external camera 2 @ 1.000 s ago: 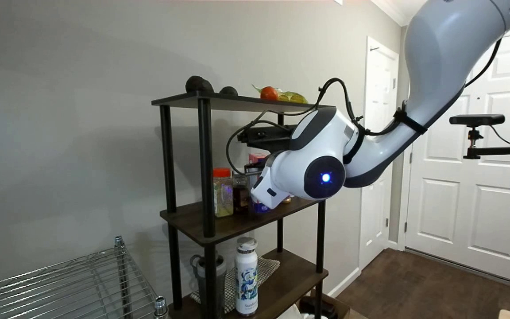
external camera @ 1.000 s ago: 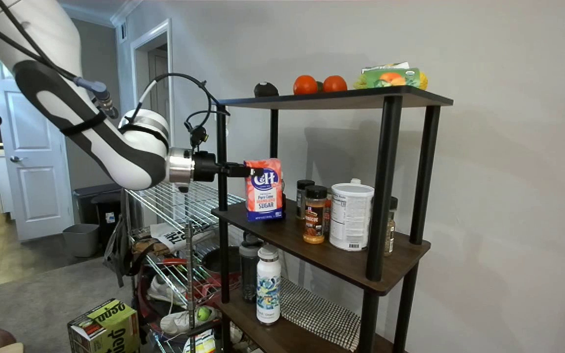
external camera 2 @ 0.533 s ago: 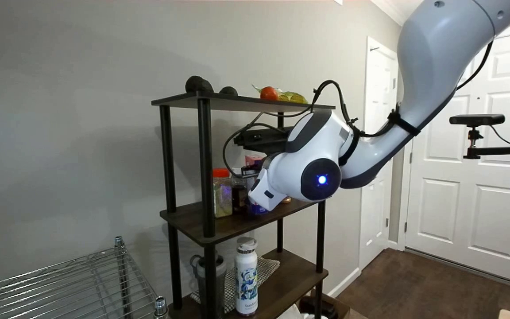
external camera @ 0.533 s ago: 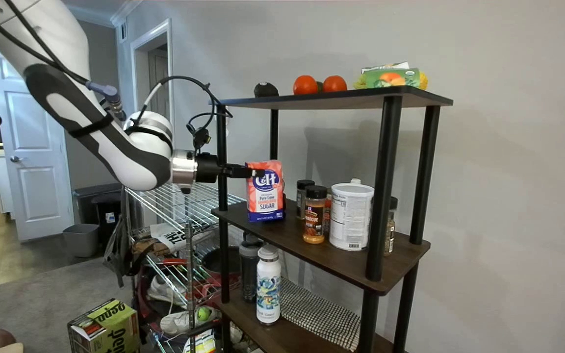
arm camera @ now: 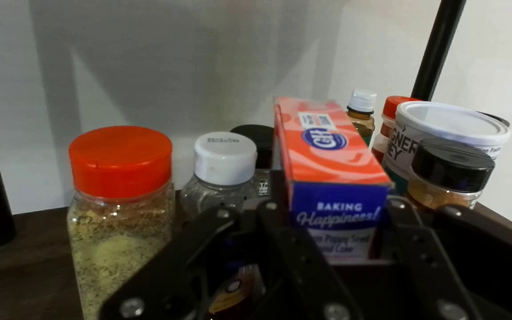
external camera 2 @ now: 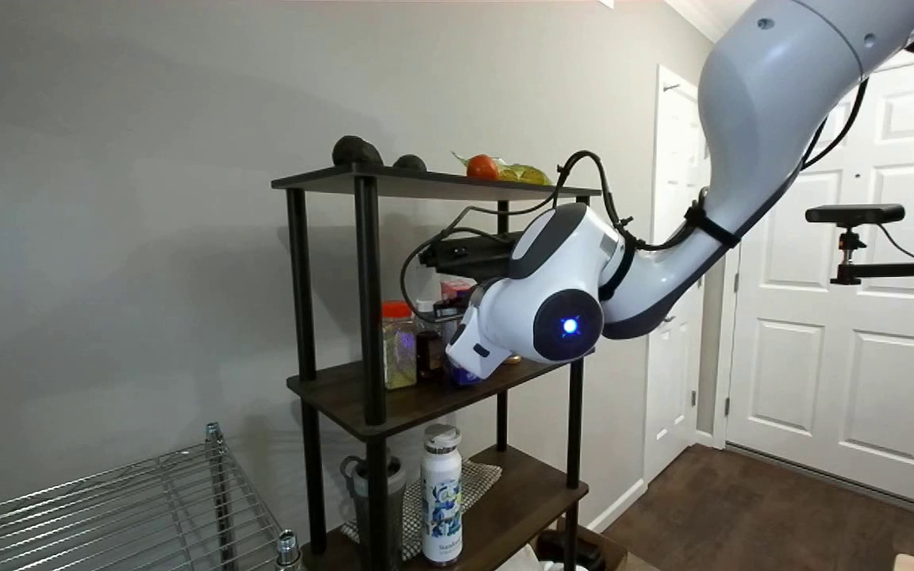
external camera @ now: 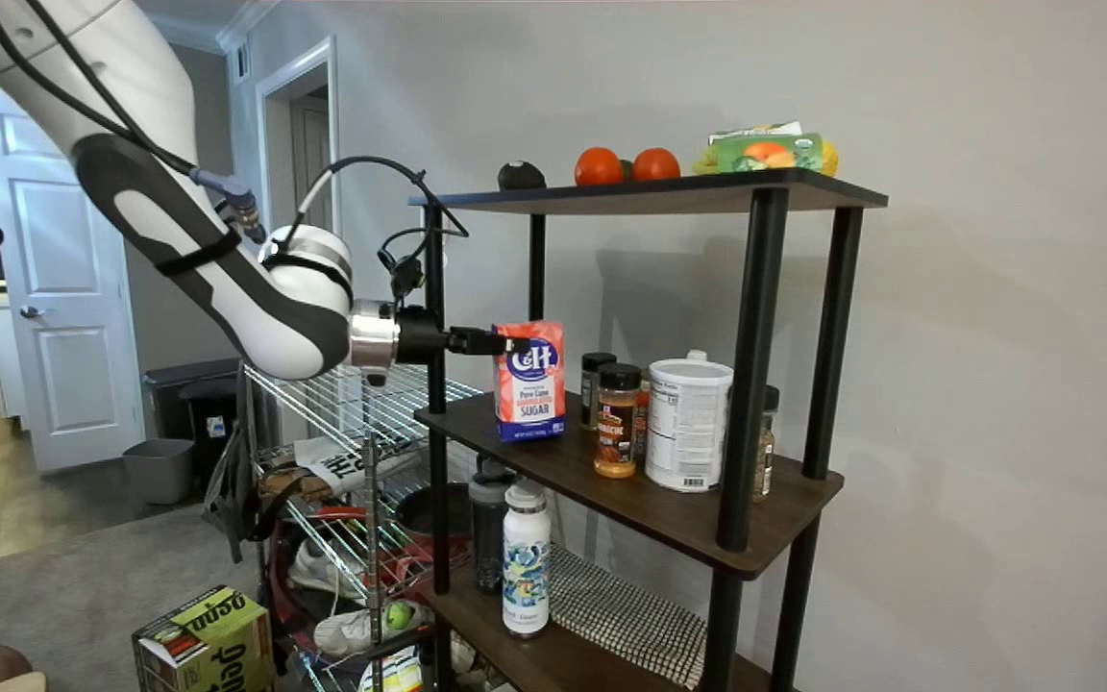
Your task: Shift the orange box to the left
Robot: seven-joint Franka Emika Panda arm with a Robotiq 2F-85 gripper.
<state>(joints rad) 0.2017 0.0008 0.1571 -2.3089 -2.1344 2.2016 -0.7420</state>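
The orange box [external camera: 531, 389], orange-red and white with a blue C&H panel, stands upright on the middle shelf [external camera: 573, 461] near its end by the wire rack. I cannot tell whether its base touches the shelf. In the wrist view the orange box [arm camera: 336, 166] sits between my two fingers. My gripper [arm camera: 337, 205] is shut on it, one finger against each side. In an exterior view my gripper [external camera: 520, 344] reaches in level past the post and holds the box's upper part. In an exterior view the arm hides most of the box [external camera 2: 457, 288].
Left of the box in the wrist view are a white-capped bottle [arm camera: 225, 160] and a red-lidded jar [arm camera: 120, 164]. A black-capped spice jar [external camera: 617, 423] and white canister [external camera: 688, 423] stand on its other side. A black post [external camera: 434, 384] and the top shelf [external camera: 650, 198] border the arm.
The gripper and box have moved together, slightly right and down in an exterior view, toward the spice jars. The arm has followed. The fingers stay on the box.
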